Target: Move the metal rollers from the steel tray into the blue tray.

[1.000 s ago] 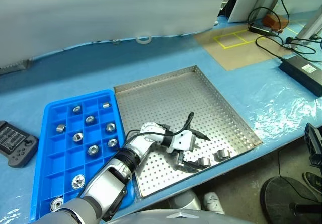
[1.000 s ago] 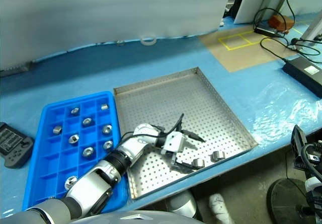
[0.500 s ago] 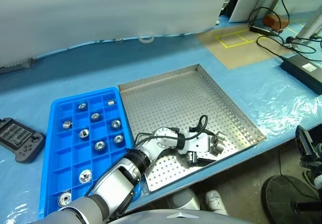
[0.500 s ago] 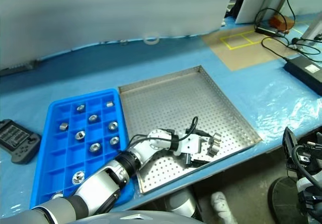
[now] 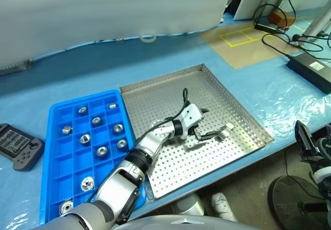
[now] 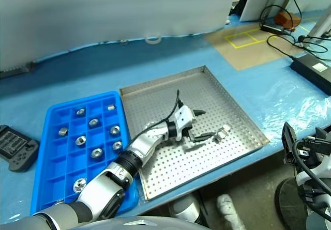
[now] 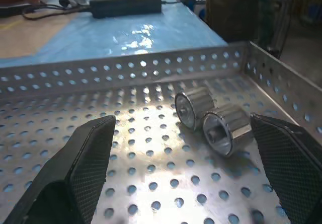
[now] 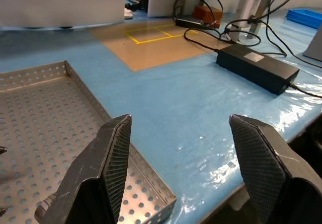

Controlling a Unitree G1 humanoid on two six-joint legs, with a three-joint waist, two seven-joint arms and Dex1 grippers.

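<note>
Left wrist view: two metal rollers [image 7: 214,118] lie touching each other on the steel tray [image 7: 126,73] floor, near its corner, between the spread fingers of the left end effector [image 7: 183,168], which is released and grips nothing. Other rollers sit in the blue tray [image 5: 57,152], beside the steel tray. Right end effector [image 8: 186,168] is spread too, empty, past the steel tray's edge over the table [image 8: 166,93].

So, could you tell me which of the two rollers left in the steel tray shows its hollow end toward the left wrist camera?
Both metal rollers do.
</note>
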